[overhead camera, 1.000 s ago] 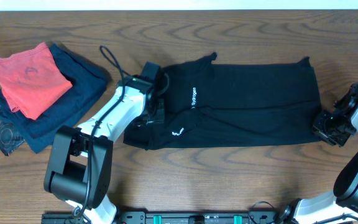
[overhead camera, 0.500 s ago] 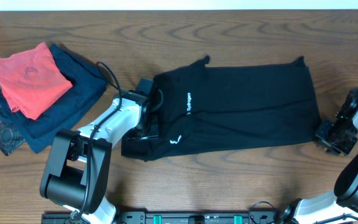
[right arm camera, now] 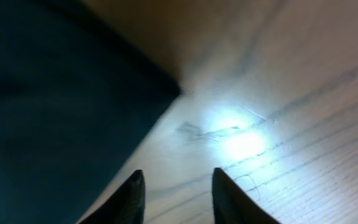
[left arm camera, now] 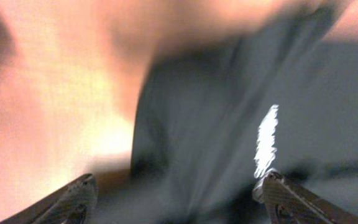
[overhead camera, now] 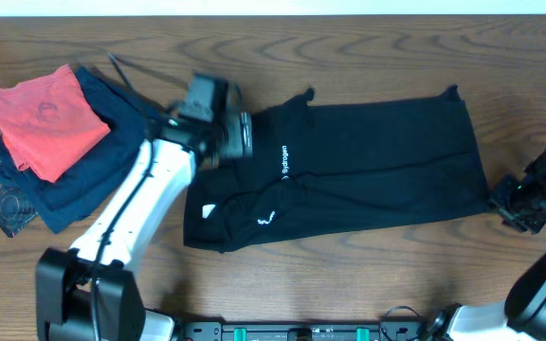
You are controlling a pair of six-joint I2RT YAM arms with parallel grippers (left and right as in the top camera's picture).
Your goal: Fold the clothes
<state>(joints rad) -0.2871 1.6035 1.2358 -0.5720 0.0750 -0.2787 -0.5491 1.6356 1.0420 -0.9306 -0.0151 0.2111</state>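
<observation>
Hovering over the left end of the shirt, the left jaws are spread wide and hold nothing, though their wrist view is badly blurred. The right jaws are likewise parted and empty, over bare worktop just beside the shirt's right corner. The shirt lies across the middle of the worktop as a long band, lettering up, its left end rumpled. I judge the crosswise fold is in hand: the next move calls for pinching one end's corners and carrying them over the other end, perhaps after smoothing the rumple. To the left a red garment lies on a navy one, near the left arm, which could brush them.
</observation>
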